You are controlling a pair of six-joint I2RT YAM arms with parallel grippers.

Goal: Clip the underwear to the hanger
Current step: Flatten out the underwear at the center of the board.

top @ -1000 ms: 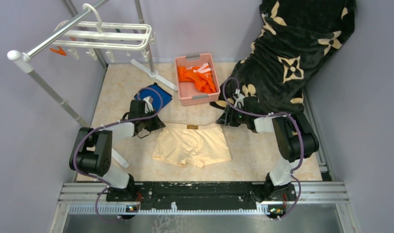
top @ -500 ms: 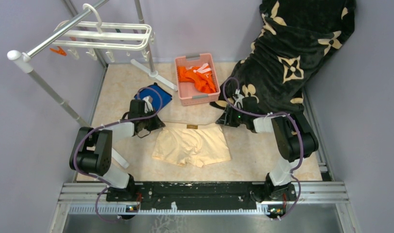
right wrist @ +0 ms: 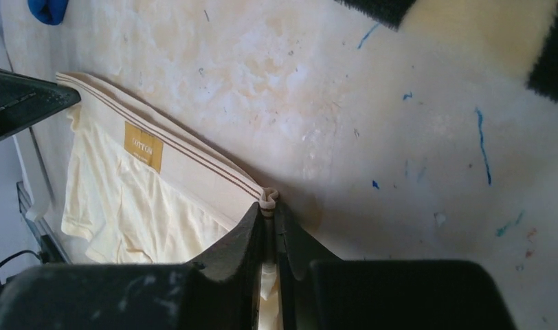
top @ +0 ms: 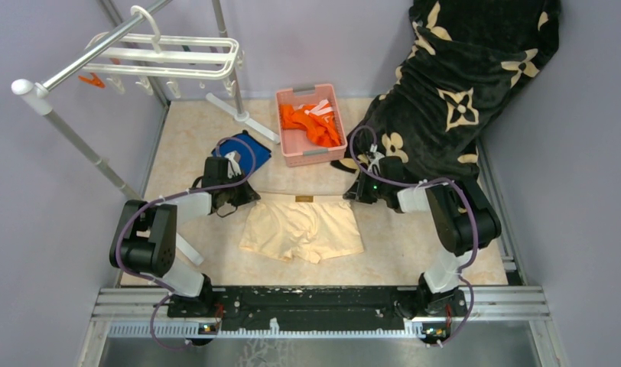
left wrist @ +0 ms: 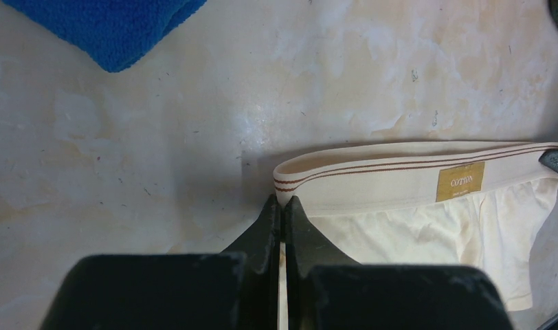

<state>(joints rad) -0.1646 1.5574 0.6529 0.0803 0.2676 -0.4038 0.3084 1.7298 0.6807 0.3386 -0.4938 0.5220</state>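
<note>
Plain lilac-grey walls close the space on the left [top: 32, 229], back [top: 307, 38] and right [top: 590, 191]. The table [top: 414, 245] has a beige marbled top, scuffed, with small blue marks [right wrist: 482, 144] near its right side. A grey metal rack [top: 78, 141] stands at the far left, its white foot [top: 238, 115] resting on the table. A pink basket [top: 313, 157] of orange clothes [top: 311, 122] sits at the back centre, and a blue cloth [top: 254, 149] lies to its left. A black blanket [top: 460, 69] with cream flowers is heaped in the far right corner. A metal rail [top: 521, 302] runs along the near edge. The light is even, with soft shadows.
</note>
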